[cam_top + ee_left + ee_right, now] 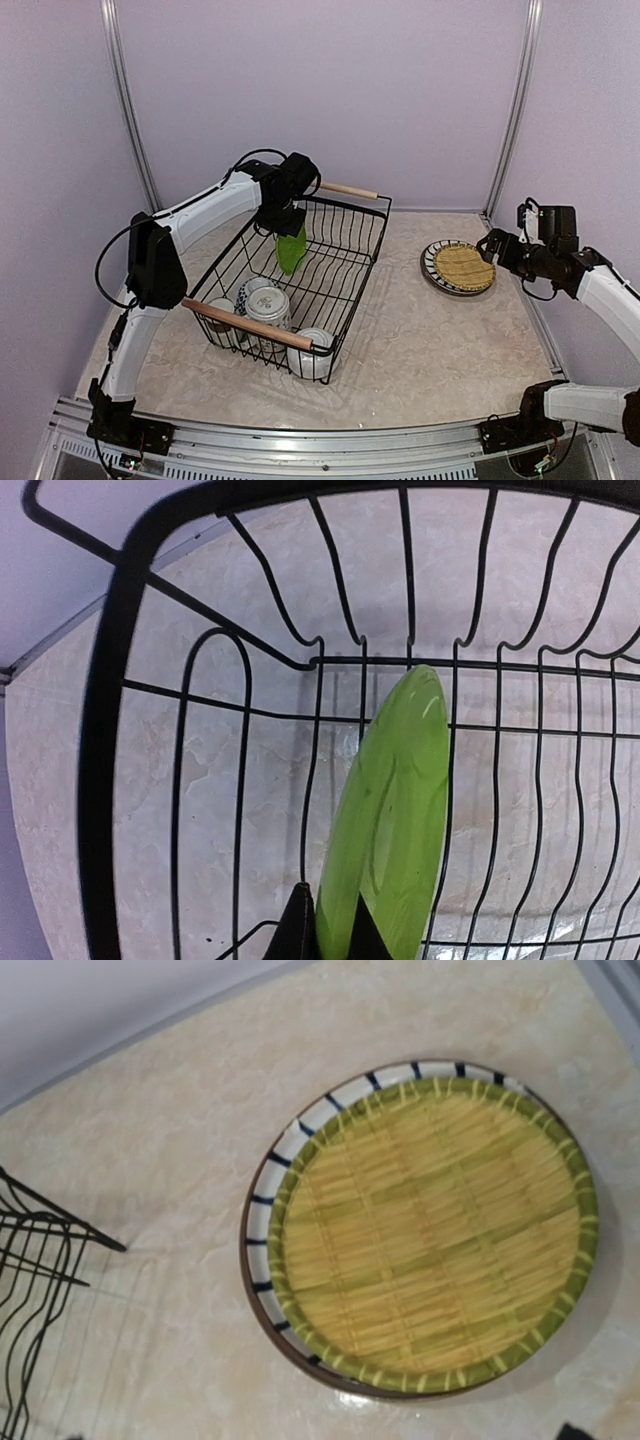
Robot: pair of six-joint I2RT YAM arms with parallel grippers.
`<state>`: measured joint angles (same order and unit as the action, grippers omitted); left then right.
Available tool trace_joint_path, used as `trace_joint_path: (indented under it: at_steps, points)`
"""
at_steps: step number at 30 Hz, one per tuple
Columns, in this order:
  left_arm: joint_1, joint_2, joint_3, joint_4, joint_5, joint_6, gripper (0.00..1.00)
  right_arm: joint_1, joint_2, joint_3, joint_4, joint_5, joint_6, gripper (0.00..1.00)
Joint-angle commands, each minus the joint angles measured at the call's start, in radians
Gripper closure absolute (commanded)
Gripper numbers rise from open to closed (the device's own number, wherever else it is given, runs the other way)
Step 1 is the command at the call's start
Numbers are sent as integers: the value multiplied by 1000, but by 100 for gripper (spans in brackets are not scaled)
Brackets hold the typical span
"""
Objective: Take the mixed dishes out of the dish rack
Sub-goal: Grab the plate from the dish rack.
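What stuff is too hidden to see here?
Right wrist view: woven yellow-green plate covers the black-and-white striped round plate except its rim.
Left wrist view: frame edge cuts off the lime green round plate below.

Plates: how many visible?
3: green plate upright in the rack, pinched by the left gripper; yellow woven plate stacked on a striped plate on the table. Others may hide between.

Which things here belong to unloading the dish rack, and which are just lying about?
Part of the job: dish rack; lime green plate in the left gripper; cups and bowls at its near end; striped plate under woven plate, already out.
Just there: table; frame posts.
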<state>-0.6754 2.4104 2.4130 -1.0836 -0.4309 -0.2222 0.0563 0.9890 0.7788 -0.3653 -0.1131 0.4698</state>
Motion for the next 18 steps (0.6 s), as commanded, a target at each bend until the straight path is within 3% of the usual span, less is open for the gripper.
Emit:
trace_joint_path:
  at_steps: [1,7,18]
  points:
    - [-2,-180,91,14,6,27,100,19,8,-25,44,-32,18,0]
    - [39,-300,0,26,142,-38,100,59,60,40,40,-45,31,0]
    - [216,-691,-510,373,831,-196,100,321,183,201,174,-114,87,0]
